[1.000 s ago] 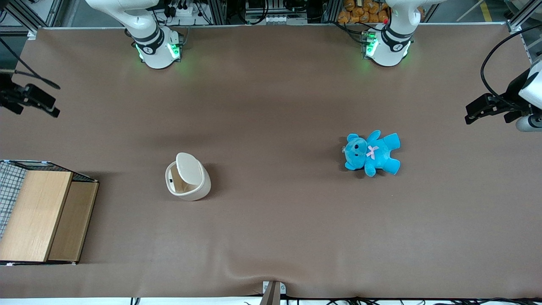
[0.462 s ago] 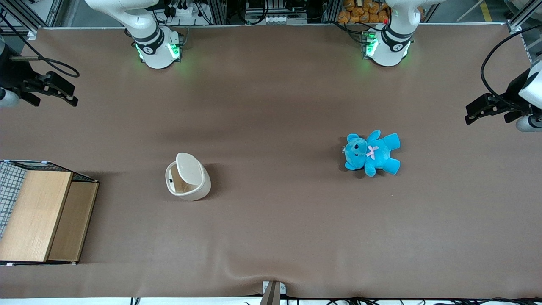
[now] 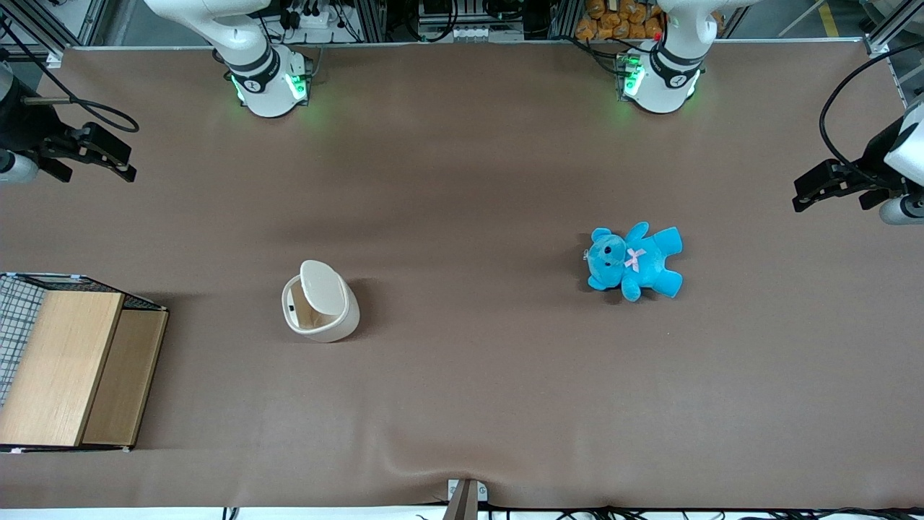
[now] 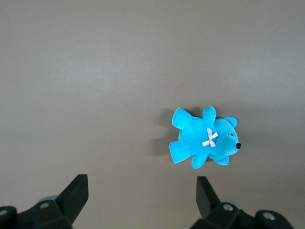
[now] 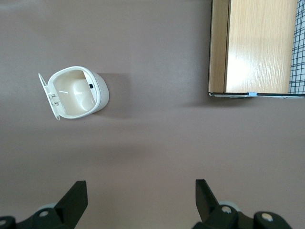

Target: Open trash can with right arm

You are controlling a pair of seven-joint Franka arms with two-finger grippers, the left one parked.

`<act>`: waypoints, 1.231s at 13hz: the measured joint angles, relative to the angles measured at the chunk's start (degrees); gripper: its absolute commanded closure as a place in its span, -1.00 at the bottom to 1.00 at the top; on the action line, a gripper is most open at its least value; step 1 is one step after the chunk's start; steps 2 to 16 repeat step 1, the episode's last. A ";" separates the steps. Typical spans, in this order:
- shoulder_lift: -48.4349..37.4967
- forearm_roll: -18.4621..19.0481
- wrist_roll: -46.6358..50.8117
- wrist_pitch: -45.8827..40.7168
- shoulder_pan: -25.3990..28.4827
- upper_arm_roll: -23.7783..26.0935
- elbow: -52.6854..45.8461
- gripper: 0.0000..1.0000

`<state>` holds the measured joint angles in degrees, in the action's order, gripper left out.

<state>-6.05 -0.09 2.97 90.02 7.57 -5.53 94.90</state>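
The cream trash can (image 3: 320, 311) is seen with its lid (image 3: 323, 286) raised upright. The gripper (image 3: 108, 154) is held high, well apart from it, fingers (image 5: 71, 202) spread and empty.

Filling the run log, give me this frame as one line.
trash can: lid up, inside visible | gripper: open, raised, clear of can, toward working arm's end | blue teddy: lying toward parked arm's end | wooden box: beside can

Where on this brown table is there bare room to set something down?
Widest: between the cream-white plastic trash can, its lid up, and the blue plush teddy. Also bare: the strip nearer the front camera. Tighter between can and wooden mesh-sided box. The black two-finger gripper hangs open, toward the working arm's end.
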 measured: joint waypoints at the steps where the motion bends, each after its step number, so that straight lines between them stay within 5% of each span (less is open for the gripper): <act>1: 0.00 0.00 -0.01 0.00 0.00 0.01 0.01 -1.00; 16: 0.00 0.00 -0.01 0.00 0.00 0.01 0.01 -1.00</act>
